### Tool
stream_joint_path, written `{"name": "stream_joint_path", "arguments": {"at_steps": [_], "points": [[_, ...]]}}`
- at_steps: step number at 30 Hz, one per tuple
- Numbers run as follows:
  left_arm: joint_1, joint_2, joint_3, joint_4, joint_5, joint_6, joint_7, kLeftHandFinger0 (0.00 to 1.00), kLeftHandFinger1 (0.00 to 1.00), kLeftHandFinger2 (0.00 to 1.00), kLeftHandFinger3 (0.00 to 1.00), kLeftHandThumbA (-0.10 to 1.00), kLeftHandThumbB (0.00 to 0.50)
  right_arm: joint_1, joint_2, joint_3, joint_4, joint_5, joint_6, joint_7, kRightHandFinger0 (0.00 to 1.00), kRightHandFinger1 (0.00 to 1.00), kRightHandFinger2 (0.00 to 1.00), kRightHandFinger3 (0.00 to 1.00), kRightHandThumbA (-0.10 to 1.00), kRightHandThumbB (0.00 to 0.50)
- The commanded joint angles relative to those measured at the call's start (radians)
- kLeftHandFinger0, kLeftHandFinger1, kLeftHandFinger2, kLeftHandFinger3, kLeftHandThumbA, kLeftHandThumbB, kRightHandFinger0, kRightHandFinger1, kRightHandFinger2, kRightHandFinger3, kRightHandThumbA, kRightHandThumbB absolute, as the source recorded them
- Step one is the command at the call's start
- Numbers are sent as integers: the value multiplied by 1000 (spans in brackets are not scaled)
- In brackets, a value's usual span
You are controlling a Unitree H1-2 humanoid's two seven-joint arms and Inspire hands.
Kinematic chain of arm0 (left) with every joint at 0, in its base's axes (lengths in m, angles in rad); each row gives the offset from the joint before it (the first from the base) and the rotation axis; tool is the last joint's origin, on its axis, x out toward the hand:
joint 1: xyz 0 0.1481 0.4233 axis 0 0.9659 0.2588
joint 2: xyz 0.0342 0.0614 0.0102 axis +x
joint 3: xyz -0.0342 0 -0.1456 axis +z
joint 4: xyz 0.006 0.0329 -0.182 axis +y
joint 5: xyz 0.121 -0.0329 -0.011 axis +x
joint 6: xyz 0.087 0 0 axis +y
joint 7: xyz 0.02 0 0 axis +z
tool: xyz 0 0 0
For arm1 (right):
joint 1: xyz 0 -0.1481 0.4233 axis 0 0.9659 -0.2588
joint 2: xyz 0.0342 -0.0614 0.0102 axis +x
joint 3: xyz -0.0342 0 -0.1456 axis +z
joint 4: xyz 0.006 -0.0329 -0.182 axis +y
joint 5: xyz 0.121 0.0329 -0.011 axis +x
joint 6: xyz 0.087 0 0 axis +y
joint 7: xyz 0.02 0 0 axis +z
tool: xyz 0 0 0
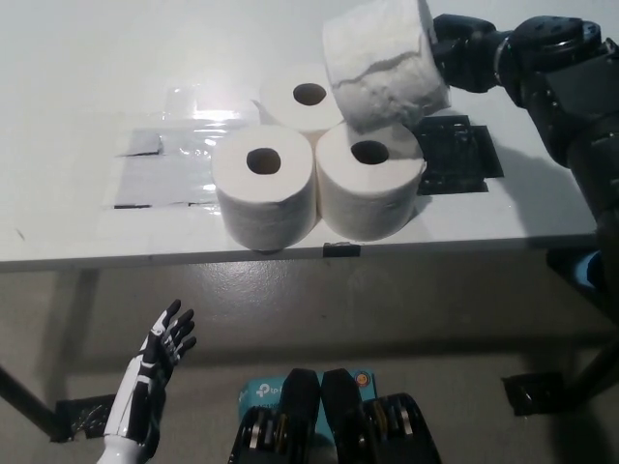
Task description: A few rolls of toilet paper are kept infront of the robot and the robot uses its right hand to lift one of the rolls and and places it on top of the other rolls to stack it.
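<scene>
The right hand (462,60) is gripping a tilted toilet paper roll (385,64) from its far right side, holding it in the air; most of the hand is hidden behind the roll, so only the black wrist and part of the palm are showing. The held roll is sticking out to the left of the hand, with its torn, ragged wrap facing the camera. Directly below and slightly left of the hand, three upright rolls are standing together on the white table (77,58): a front-left roll (265,186), a front-right roll (370,179) and a back roll (302,97). The held roll is hanging above the front-right and back rolls. A black mat (462,155) is lying under the hand. The left hand (164,343) is resting low beside the table's front edge, fingers spread and holding nothing.
</scene>
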Motion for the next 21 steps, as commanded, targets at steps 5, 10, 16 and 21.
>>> {"name": "stream_joint_path", "arguments": {"at_steps": [5,10,16,21], "points": [[-16,9,-5,-38,3,-8,-9,1000,1000,1000,1000,1000,165,-102,25,15,1,-48,-56,-44,0,71,497,596,532,69],[-19,10,-9,-41,12,-5,-8,1000,1000,1000,1000,1000,164,-106,39,23,6,-69,-60,-60,0,3,384,474,529,66],[-25,9,-10,-46,17,-4,-5,1000,1000,1000,1000,1000,169,-116,52,69,3,-117,-86,-47,0,127,544,491,616,69],[-31,9,-13,-52,14,8,-9,1000,1000,1000,1000,1000,168,-127,60,140,6,-177,-106,-31,0,144,563,427,655,73]]}}
